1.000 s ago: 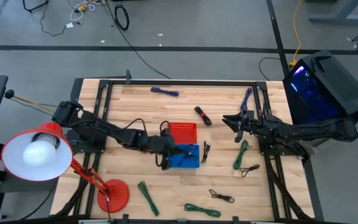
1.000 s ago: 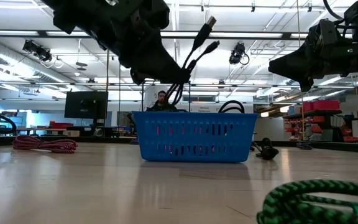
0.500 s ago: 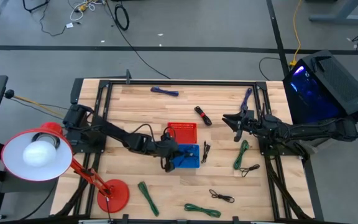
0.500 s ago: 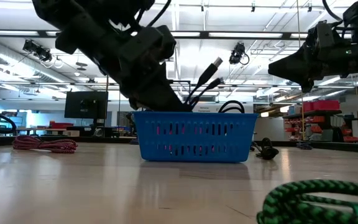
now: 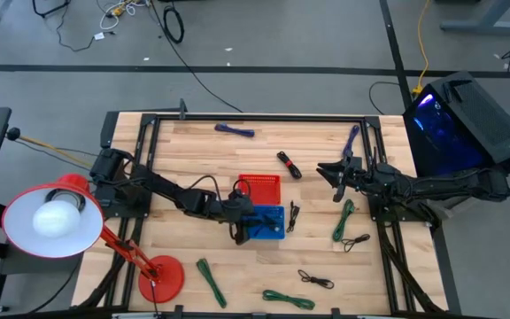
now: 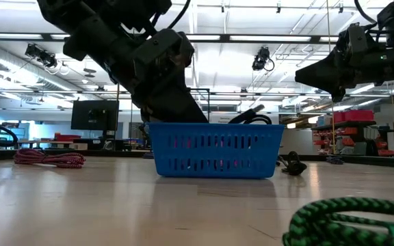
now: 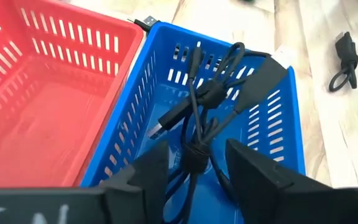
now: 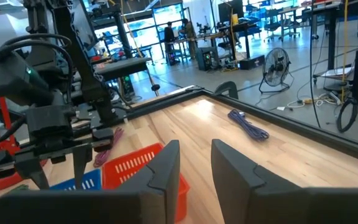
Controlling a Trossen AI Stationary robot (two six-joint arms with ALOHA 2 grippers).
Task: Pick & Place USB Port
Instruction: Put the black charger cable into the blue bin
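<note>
A black USB cable (image 7: 207, 99), tied in a bundle, lies inside the blue basket (image 5: 277, 232); its loops show over the rim in the low view (image 6: 252, 117). My left gripper (image 7: 194, 180) hovers low over the basket's left end, open, one finger on either side of the bundle's near end, apart from it. A red basket (image 5: 260, 188) stands against the blue one's far side. Above the table's right part, my right gripper (image 5: 326, 170) waits with its fingers (image 8: 166, 168) open on nothing.
A red desk lamp (image 5: 60, 217) stands at the near left. Loose cables lie about: green ones (image 5: 211, 281) (image 5: 288, 299) (image 5: 343, 220), black ones (image 5: 315, 280) (image 5: 355, 241) (image 5: 292, 215), a red-black one (image 5: 288, 164), blue ones (image 5: 235, 130) (image 5: 352, 137).
My left gripper has sunk toward the blue basket and let go of the black cable. The cable's plug ends, which stuck up above the basket, have dropped, and the bundle now lies inside with its loops and a plug end above the rim.
</note>
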